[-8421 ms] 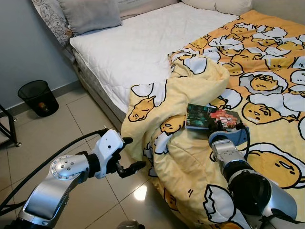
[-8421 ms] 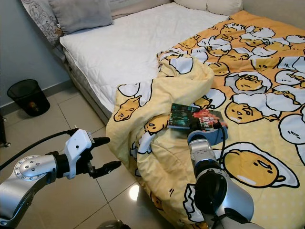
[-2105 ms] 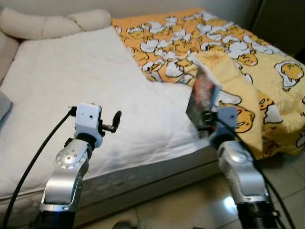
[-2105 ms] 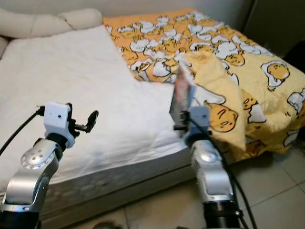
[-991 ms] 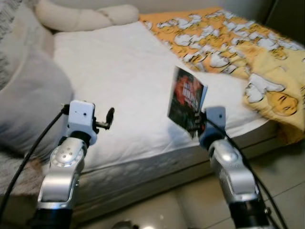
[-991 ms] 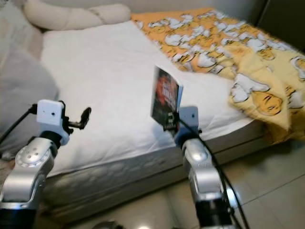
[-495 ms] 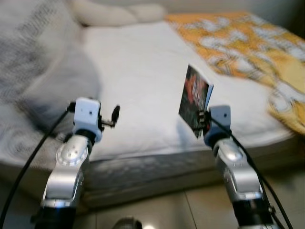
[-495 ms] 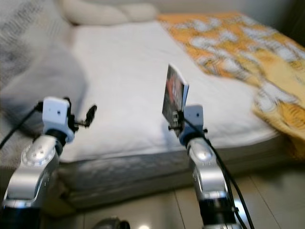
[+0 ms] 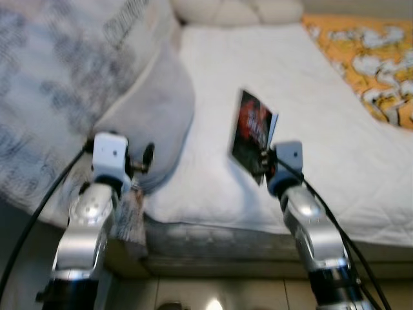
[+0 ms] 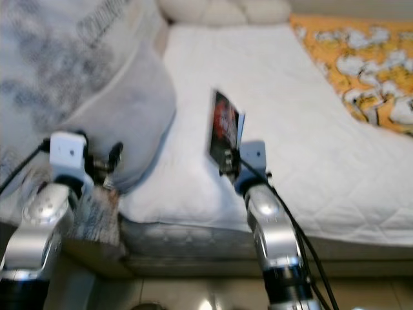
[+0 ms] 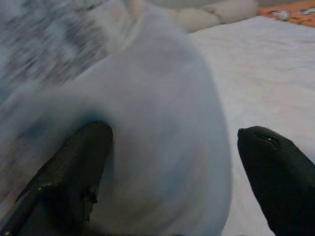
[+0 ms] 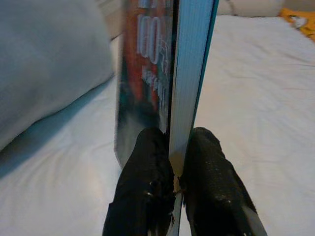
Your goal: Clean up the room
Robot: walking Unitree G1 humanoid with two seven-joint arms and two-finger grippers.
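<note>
- One wide bed with a white quilted mattress cover (image 9: 310, 97) takes up most of the scene; its near edge runs just ahead of both silver arms, and the broad white middle lies bare.
- A patterned grey-and-white pillow (image 9: 58, 84) leans along the bed's left side, reaching out over the near left corner.
- In front of it lies a plain grey cushion (image 9: 158, 116), bulging toward the near edge of the bed.
- An orange-yellow duvet printed with white egg cartoons (image 10: 361, 71) covers the far right corner of the bed, well apart from both grippers.
- Two cream bolster pillows (image 9: 239, 10) lie along the far edge.
- A strip of tiled floor (image 9: 213, 298) shows below the bed's near side, between the two arms.
- The thin paperback book with a dark red-and-teal cover (image 9: 253, 134) stands nearly upright in the air above the near part of the white cover, just right of the grey cushion and apart from it.
- The right gripper (image 12: 171, 167) is clamped on the book's lower edge, one black finger pressed against each face, as the right wrist view shows.
- The left gripper (image 11: 167, 142) has its fingers spread wide with nothing between them, held in the air short of the grey cushion near the bed's near left corner.
</note>
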